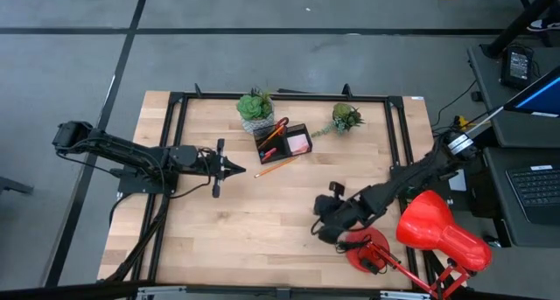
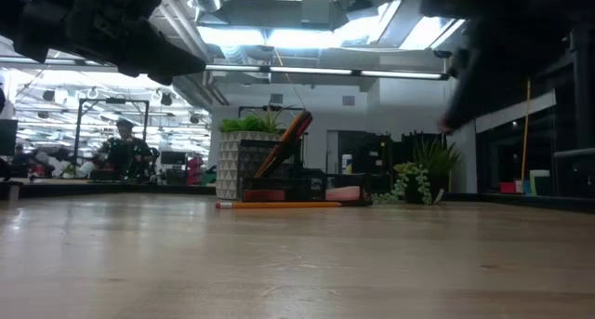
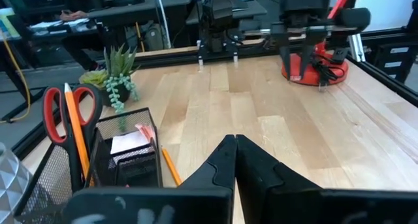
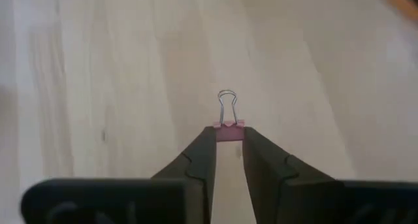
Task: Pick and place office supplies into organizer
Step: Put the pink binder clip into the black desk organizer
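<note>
The pale wood table [image 1: 262,239] sits inside a black frame, with an open workshop floor and benches beyond it. I have the right gripper [image 4: 226,142] low over the near-right part of the board, close to the red desk lamp [image 1: 437,230], and its fingers are pinched on a small pink binder clip [image 4: 226,123], whose wire loop stands out past the fingertips.

The organizer [image 1: 283,141] lies toward the far middle of the table, between the two potted plants [image 1: 255,108]. From my right gripper it is up the board and off to the left, well apart, with bare wood in between. It already carries the red-handled scissors [image 3: 60,110] and an orange pencil [image 3: 76,136] standing upright in one compartment, and a pink sticky-note pad [image 1: 298,143] in another. A second orange pencil [image 1: 276,167] lies loose on the wood just in front of the tray, its long axis slanting across the board.

The left gripper [image 3: 234,160] hovers with its jaws fully together and nothing in them, pointing at the tray. It is the nearer arm to both the tray and the loose pencil. I judge that the clip's carry is a long diagonal reach for the right arm.
</note>
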Action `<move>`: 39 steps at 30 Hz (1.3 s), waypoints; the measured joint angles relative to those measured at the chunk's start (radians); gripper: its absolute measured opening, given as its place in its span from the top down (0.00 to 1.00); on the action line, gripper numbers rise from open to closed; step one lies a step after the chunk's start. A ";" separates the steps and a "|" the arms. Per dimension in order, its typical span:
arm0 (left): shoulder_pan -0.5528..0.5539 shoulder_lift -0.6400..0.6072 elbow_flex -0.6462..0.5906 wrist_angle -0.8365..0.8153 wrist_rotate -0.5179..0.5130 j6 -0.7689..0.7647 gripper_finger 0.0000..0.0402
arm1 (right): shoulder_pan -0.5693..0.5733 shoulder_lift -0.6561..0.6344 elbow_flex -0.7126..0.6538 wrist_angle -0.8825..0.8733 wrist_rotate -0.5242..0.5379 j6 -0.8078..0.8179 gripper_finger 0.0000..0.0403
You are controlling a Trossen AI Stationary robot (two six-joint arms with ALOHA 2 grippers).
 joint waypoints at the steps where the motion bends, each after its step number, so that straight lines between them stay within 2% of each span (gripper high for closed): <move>1: 0.000 0.000 0.000 0.001 0.000 0.007 0.99 | -0.011 0.001 0.000 0.019 0.009 -0.014 0.83; 6: 0.000 0.000 0.000 0.010 -0.007 0.034 1.00 | -0.077 0.008 0.000 0.152 0.017 -0.098 0.83; 11: 0.000 0.000 0.000 0.009 -0.007 0.048 0.99 | -0.141 0.008 0.001 0.330 0.083 -0.261 0.83; 14: 0.000 0.000 0.000 0.009 -0.007 0.078 1.00 | -0.185 0.007 0.001 0.373 0.092 -0.333 0.83; 22: 0.000 -0.001 0.000 0.008 -0.005 0.104 1.00 | -0.325 0.019 0.001 0.422 0.089 -0.309 0.83; 28: 0.000 -0.001 0.000 -0.009 -0.004 0.113 0.99 | -0.420 0.091 0.002 0.561 -0.017 -0.363 0.83; 39: 0.000 -0.001 0.000 -0.015 -0.004 0.106 1.00 | -0.534 0.219 0.001 0.690 -0.023 -0.421 0.83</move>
